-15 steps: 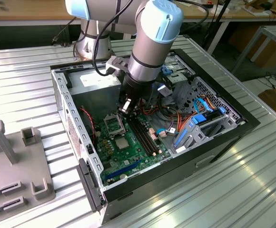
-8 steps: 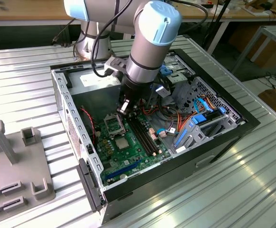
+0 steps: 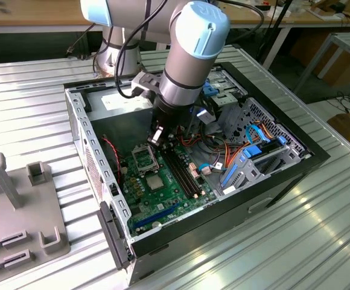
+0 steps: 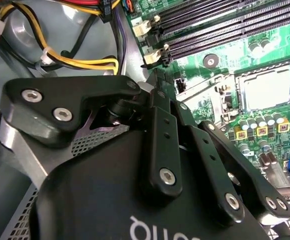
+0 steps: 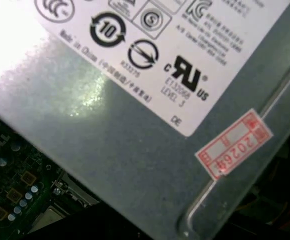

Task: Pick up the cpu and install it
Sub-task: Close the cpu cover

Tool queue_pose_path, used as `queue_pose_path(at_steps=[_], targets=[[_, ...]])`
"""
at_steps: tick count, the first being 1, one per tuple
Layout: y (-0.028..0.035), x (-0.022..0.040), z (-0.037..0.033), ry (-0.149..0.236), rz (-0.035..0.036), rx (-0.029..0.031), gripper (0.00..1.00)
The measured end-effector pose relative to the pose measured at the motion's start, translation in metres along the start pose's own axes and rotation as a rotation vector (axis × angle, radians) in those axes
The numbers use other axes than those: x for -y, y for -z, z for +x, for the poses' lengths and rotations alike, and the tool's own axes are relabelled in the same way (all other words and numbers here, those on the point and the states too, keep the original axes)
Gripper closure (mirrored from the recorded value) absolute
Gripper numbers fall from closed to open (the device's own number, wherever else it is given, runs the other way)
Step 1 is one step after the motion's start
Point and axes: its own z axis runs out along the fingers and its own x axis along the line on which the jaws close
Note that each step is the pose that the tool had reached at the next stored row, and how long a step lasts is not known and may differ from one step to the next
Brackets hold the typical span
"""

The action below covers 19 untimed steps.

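Hovering inside case (image 3: 78, 124): one arm (image 3: 187, 66); one cpu (image 3: 155, 182) (on motherboard (image 3: 176, 194)) untouched.

Power-supply box (image 5: 135, 130): cut off on every side in the first wrist view, and its label (image 5: 210, 55) is cropped (print left unread). In the exterior view the arm (image 3: 187, 60) hides part of it.
Memory slots (image 3: 184, 174): one end is lost behind the hand (image 3: 156, 138).
Socket (image 3: 143, 158): holds the cpu.
Grey fixture (image 3: 12, 211): cropped by the exterior view's left edge.
Motherboard (image 4: 220, 47): partly hidden behind the hand's body in the second wrist view.
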Motion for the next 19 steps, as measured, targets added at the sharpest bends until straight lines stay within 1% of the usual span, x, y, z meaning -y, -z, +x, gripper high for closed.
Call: queue_pose_path(at_steps=[1, 5, 7, 12, 16, 18, 19], targets=[[0.0001, -0.0003, 0.0003, 0.004, 0.0005, -0.0008, 0.89], [0.0012, -0.0013, 0.0015, 0.028, 0.0183, -0.0186, 0.89], [0.0022, -0.0013, 0.0014, 0.034, 0.0204, -0.0212, 0.89], [0.0059, -0.0018, 0.0014, 0.047, 0.0225, -0.0242, 0.89], [0.0095, -0.0021, 0.0012, 0.055, 0.0282, -0.0300, 0.89], [0.0106, -0.0023, 0.0013, 0.057, 0.0342, -0.0356, 0.89], [0.0110, -0.0023, 0.0013, 0.058, 0.0404, -0.0412, 0.89]])
